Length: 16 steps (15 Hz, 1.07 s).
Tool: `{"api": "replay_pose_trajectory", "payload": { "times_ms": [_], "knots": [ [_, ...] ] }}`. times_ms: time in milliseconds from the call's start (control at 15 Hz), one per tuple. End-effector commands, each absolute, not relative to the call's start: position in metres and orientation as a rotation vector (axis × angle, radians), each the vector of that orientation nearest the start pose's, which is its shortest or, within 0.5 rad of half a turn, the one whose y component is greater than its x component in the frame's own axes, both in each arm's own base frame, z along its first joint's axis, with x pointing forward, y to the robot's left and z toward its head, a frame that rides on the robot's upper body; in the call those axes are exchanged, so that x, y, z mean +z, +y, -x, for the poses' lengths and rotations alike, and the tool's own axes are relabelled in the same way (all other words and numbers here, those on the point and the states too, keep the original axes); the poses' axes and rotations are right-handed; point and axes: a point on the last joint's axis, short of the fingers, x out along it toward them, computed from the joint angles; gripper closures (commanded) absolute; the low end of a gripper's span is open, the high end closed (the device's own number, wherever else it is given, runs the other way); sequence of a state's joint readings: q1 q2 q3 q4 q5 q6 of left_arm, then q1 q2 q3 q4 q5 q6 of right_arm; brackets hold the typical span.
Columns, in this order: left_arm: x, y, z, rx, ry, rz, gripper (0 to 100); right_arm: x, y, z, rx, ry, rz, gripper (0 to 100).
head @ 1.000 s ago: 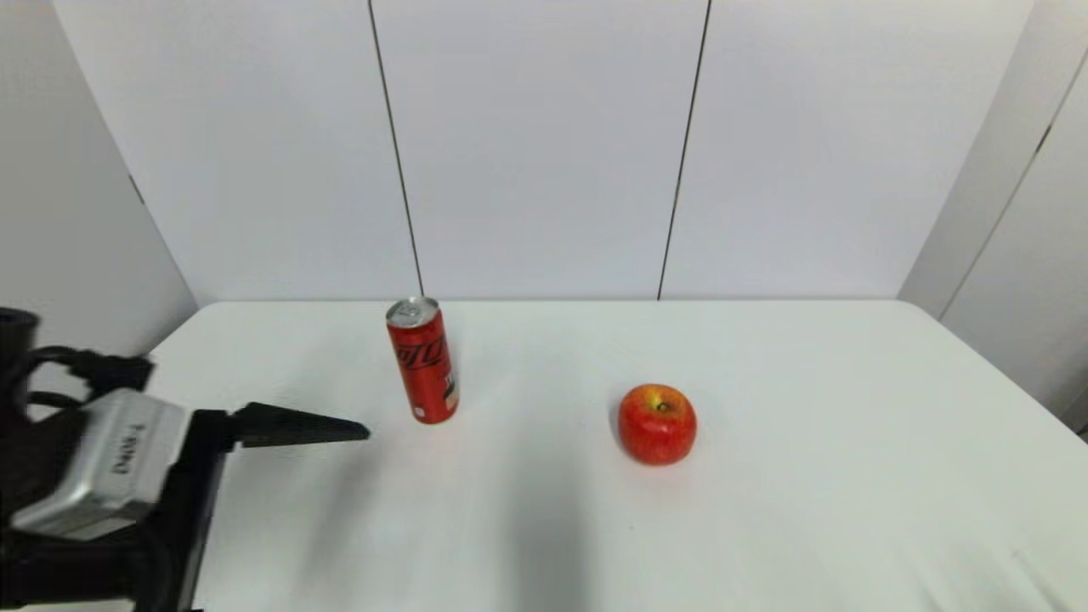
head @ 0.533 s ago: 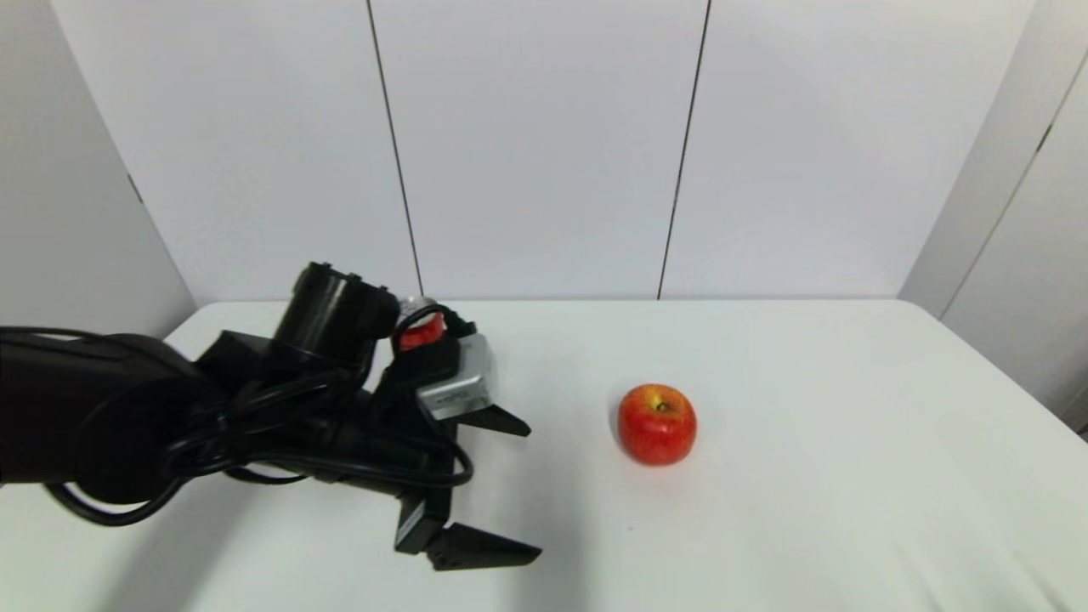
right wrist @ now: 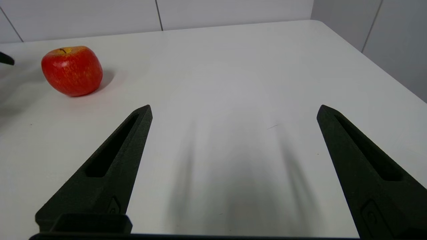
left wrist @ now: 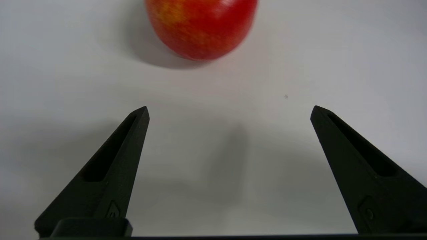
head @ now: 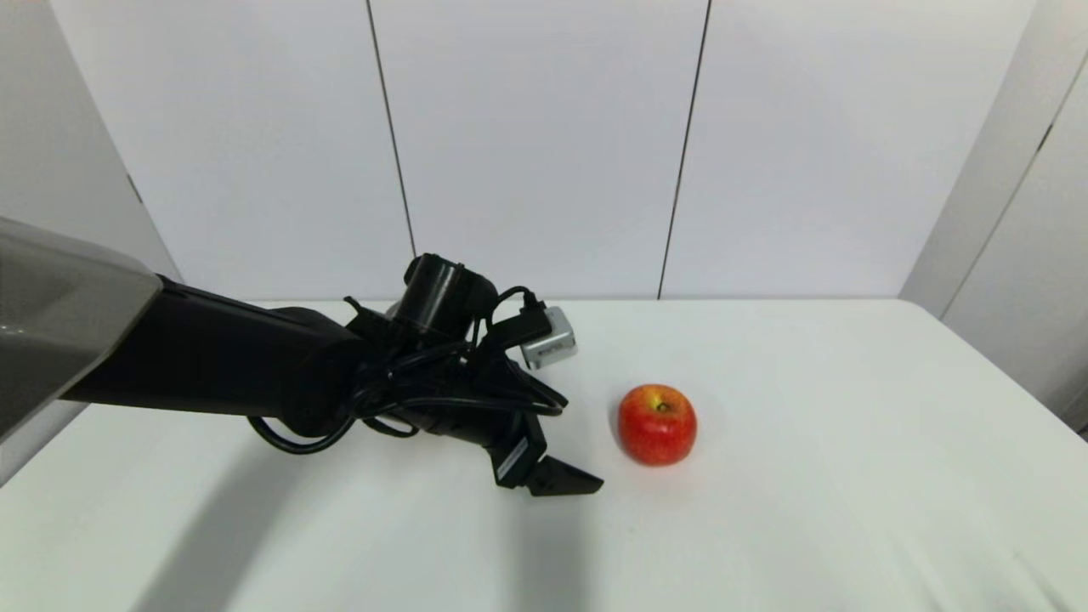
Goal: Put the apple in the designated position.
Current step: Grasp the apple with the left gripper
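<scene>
Just beside the apple [head: 657, 423] on the white table [head: 807, 510], the left gripper [left wrist: 229, 111] hangs spread wide, apple ahead, probably not touching. Right gripper [right wrist: 234, 110] sits wide too, well apart.

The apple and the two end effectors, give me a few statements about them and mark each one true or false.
1. The left end effector is closed on the apple. False: its fingers are spread wide and the apple lies ahead of them, untouched.
2. The apple rests on the white table. True.
3. The right end effector is open, with nothing between its fingers. True.
4. The apple lies on its side, stem dimple towards the table. False: it sits upright, the yellowish dimple facing up.
5. In the head view, the left arm reaches across the table towards the apple. True.
</scene>
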State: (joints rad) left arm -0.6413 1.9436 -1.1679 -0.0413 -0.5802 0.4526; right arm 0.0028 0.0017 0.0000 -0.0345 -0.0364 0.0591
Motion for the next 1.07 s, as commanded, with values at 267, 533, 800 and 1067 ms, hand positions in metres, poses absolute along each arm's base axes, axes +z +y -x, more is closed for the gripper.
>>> {"api": "replay_pose_trajectory", "payload": {
  "times_ms": [267, 533, 800, 1067],
  "knots": [
    [0.143, -0.263, -0.298, -1.238, 0.501, -0.402, 0, 0.076, -0.001, 0.022, -0.033, -0.022, -0.059, 0],
    [0.142, -0.284, -0.295, -1.270, 0.501, -0.380, 0, 0.076, -0.001, 0.022, -0.033, -0.021, -0.062, 0],
    [0.142, -0.296, -0.295, -1.288, 0.482, -0.384, 0, 0.076, -0.001, 0.022, -0.033, -0.021, -0.059, 0],
    [0.139, -0.305, -0.297, -1.300, 0.474, -0.387, 0, 0.076, -0.001, 0.022, -0.033, -0.023, -0.062, 0]
  ]
}}
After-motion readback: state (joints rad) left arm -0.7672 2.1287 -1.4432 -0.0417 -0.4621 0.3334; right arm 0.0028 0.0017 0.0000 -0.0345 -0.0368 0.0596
